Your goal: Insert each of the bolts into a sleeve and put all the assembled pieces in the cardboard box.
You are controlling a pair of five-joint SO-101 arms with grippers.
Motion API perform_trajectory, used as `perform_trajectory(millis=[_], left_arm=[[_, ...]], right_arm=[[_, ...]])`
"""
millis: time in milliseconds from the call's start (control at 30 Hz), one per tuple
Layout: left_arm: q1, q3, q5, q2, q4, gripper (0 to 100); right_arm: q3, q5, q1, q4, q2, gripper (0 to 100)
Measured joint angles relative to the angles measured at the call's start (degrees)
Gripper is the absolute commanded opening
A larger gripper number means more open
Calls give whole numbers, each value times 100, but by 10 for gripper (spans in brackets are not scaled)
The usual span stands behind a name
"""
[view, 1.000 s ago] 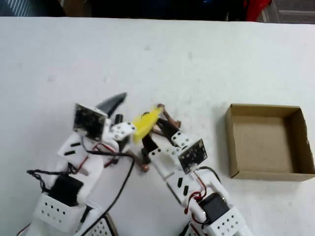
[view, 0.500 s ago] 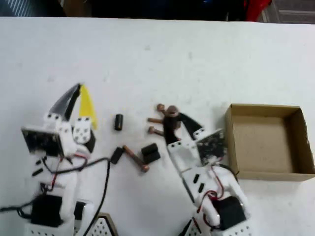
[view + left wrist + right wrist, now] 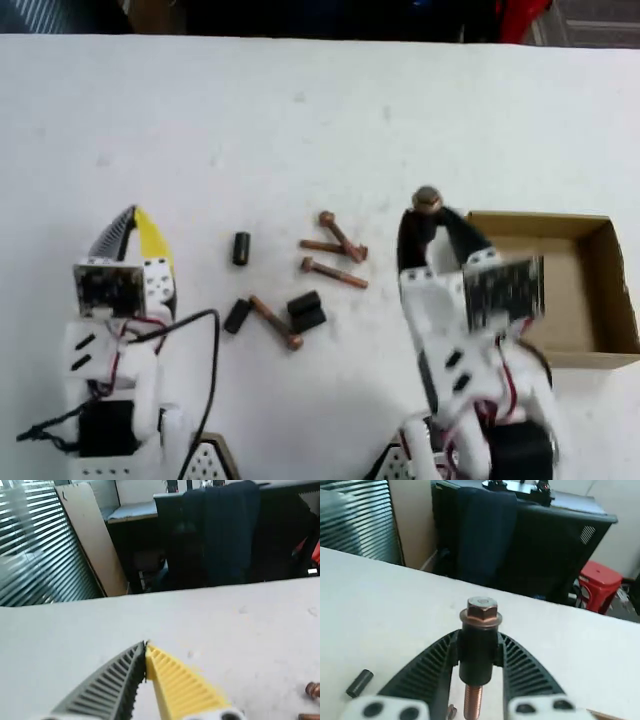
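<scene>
The white table [image 3: 300,120] runs back to a dim room with dark chairs [image 3: 485,535], slatted blinds [image 3: 35,545] and a red stool [image 3: 597,580].

The right arm's wrist and body cover the near left part of the cardboard box [image 3: 600,355], so that corner cannot be made out. The rest of the box shows a bare floor.

In the left wrist view, two copper-coloured bolt ends [image 3: 312,690] are cut off at the frame edge. In the right wrist view the held bolt's lower shank runs out of frame, and a small piece beside it is too hidden to identify.

The right gripper [image 3: 477,647] has its black fingers pinched on a black sleeve [image 3: 477,660]. A bolt [image 3: 480,614] stands upright through that sleeve, with its flanged hex head above and its threaded shank showing below. From overhead this gripper [image 3: 427,215] sits just beside the box's far left corner, outside the wall.

The left gripper [image 3: 145,649] has its grey and yellow fingers pressed together tip to tip, holding nothing. It sits over bare table at the left [image 3: 133,215], well apart from the parts.

Between the arms lie several loose bolts [image 3: 333,272] and another bolt [image 3: 275,322] nearer the arms. With them are a lone upright-looking sleeve [image 3: 241,248], a second one [image 3: 237,315], and a pair of sleeves touching each other [image 3: 306,311].
</scene>
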Motion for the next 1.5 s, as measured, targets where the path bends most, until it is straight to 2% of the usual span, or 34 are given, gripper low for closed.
perform_trajectory(millis=[133, 267, 433, 700, 933, 1100, 1233, 1500], left_arm=[[0, 651, -9, 70, 0, 23], [0, 1090, -18, 62, 0, 23], [0, 1380, -18, 62, 0, 23], [0, 1512, -18, 62, 9, 23], [0, 1512, -18, 62, 229, 23], [0, 1512, -18, 62, 413, 23], [0, 1512, -18, 62, 422, 23], [0, 1512, -18, 53, 580, 23]], right_arm=[[-281, 35, 475, 9, 1248, 17], [-431, 79, 1336, 9, 2338, 17], [-440, 580, 2497, -316, 3481, 17], [-440, 1090, 3437, -1055, 5116, 18], [-448, 1512, 3499, -1266, 6567, 27], [-448, 1767, 3358, -1284, 7305, 132], [-527, 1793, 3156, -1292, 7525, 190], [-800, 1793, 2989, -1301, 7534, 191]])
